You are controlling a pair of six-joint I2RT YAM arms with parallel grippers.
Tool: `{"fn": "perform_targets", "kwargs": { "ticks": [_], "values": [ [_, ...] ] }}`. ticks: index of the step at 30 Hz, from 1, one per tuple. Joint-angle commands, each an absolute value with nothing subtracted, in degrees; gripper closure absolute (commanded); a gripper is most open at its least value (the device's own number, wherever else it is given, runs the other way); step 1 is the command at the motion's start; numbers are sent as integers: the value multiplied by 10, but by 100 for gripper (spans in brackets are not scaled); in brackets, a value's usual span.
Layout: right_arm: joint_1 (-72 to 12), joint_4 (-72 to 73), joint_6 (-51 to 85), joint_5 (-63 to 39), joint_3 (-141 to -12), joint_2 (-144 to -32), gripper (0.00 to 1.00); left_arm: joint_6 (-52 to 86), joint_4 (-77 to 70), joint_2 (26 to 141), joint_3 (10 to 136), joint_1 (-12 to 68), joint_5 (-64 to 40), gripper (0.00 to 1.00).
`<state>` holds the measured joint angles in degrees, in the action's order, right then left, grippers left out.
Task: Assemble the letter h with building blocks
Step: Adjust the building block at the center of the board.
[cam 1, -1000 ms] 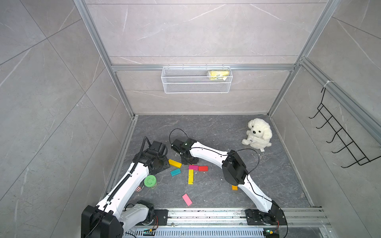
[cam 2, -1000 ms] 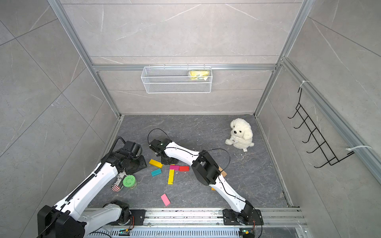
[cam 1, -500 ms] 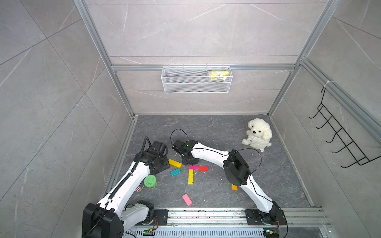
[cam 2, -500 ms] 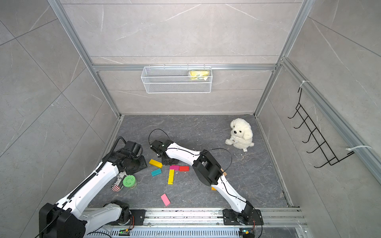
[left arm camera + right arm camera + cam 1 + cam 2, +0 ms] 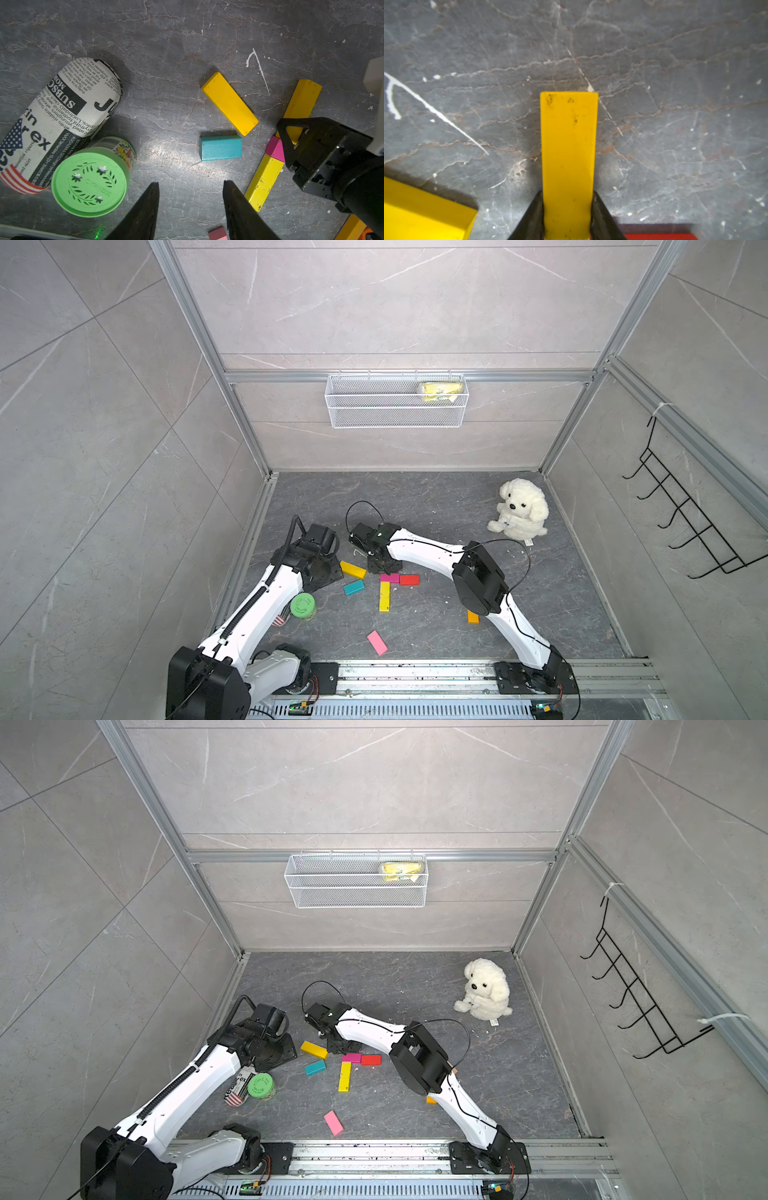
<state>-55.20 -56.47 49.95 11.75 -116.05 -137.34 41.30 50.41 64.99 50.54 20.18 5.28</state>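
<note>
Floor (image 5: 675,104): yellow bar (image 5: 569,135) in end effector (image 5: 566,193)

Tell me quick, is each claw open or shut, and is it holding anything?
Left claw: open, holding nothing.
Right claw: closed on a yellow block.

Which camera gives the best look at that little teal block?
The left wrist view: the teal block lies large and unobstructed there. Both top views show it only small. The right wrist view misses it.
</note>
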Motion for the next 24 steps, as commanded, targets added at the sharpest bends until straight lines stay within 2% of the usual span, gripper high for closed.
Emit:
{"fn": "perform_targets", "kwargs": {
  "ticks": [1,8,13,20,24],
  "values": [
    [-552,-583,517,99,-1141,-1366,63,396,497,651,510,198,44,46],
    [-552,-569,519,89,-1128,-1365,60,393,497,651,506,198,45,46],
    [-551,-574,507,103,-1134,-1363,36,393,497,648,506,198,45,46],
    [-537,-582,490,118,-1143,-1348,21,394,503,644,510,197,46,46],
    [-534,-575,462,123,-1149,-1327,17,394,511,642,517,198,53,46]
  ]
}}
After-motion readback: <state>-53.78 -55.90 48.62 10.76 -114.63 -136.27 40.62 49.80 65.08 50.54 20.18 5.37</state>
